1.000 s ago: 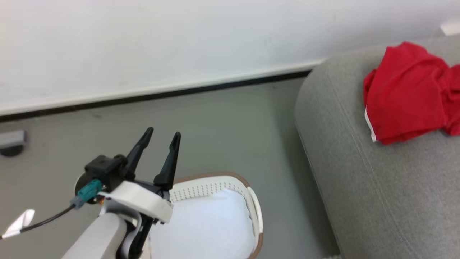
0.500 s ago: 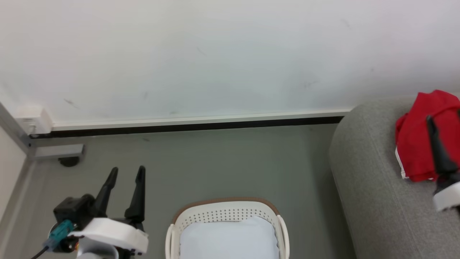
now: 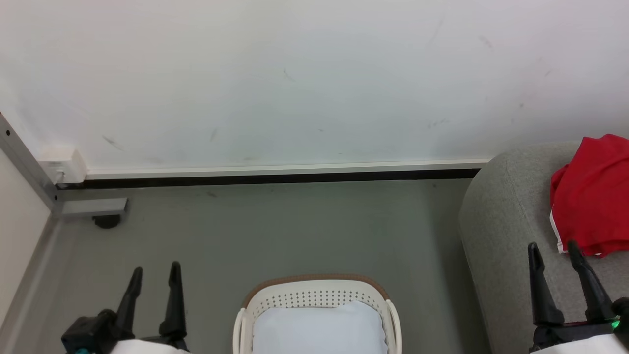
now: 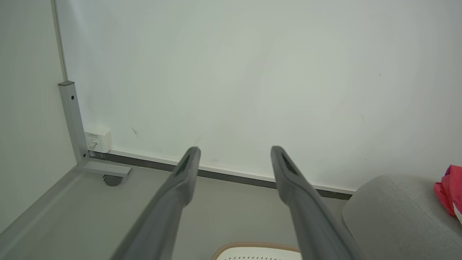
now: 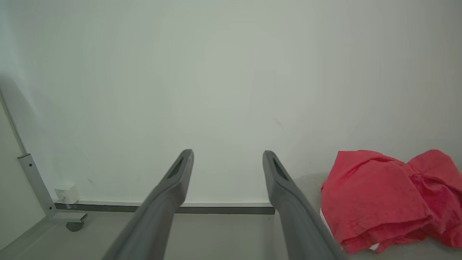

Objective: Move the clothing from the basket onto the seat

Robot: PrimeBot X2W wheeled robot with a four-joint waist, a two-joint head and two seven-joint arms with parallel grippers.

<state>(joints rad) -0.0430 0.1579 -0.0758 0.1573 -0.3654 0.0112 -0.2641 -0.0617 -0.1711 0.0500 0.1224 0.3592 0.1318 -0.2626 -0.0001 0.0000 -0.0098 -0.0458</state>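
**Head view.** Finds the clothing [image 3: 592, 196] heaped on the seat [image 3: 506, 206], ahead and to the right of the right gripper [image 3: 552, 244], just beside its right fingertip; cannot tell whether touching. Puts the left gripper [image 3: 155, 268] well apart from it, on the far side of the basket [image 3: 314, 282], and so makes the right arm plainly the nearer. Shows both pairs of fingers spread, with nothing between them. Shows nothing red inside the basket, merely a pale pad [image 3: 319, 329]. Suggests a finished transfer, with any coming move more likely a retreat than a reach.

**Left wrist view.** Looks along the left gripper [image 4: 235, 148], fingers parted and empty, toward a white wall [image 4: 231, 72]. Catches the basket's [image 4: 252, 246] brown rim low between the fingers, the seat's [image 4: 389, 209] rounded corner off to the right, and a sliver of the clothing [image 4: 447, 187] farther right again. Adds a metal post [image 4: 74, 122] on a caster, off to the left.

**Right wrist view.** Looks along the right gripper [image 5: 227, 152], fingers apart around bare wall. Places the clothing [image 5: 375, 195] right of the right finger, resting on the seat [image 5: 408, 252]. Lays its long axis crosswise to the fingers, left to right. Gives more of the garment than from the head: two crumpled lobes and a scrap of white trim at the near lower edge.
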